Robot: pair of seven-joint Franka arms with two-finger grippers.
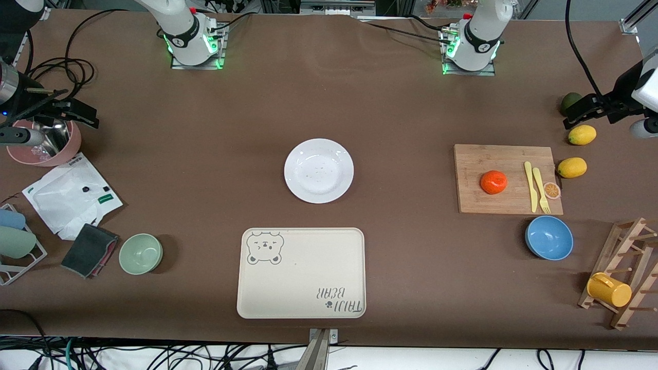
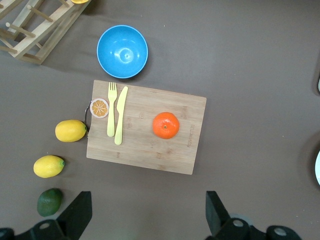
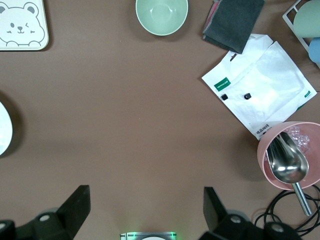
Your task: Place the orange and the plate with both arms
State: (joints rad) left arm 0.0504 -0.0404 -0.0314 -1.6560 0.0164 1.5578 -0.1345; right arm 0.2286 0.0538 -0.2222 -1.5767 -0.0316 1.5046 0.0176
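The small round red-orange orange (image 1: 493, 182) looks light and firm with a slightly slippery skin; I judge a grip across its middle is best. It lies on the wooden cutting board (image 1: 506, 205), right of centre in the front view. The glossy white round plate (image 1: 318, 170), stiff and breakable, sits at centre; its thin rim is the only hold. The left gripper (image 2: 145, 220) and the right gripper (image 3: 145, 220) both hang high with jaws wide and empty.

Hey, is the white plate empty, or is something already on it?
Empty. The plate shows only bare white surface; the orange sits on the cutting board.
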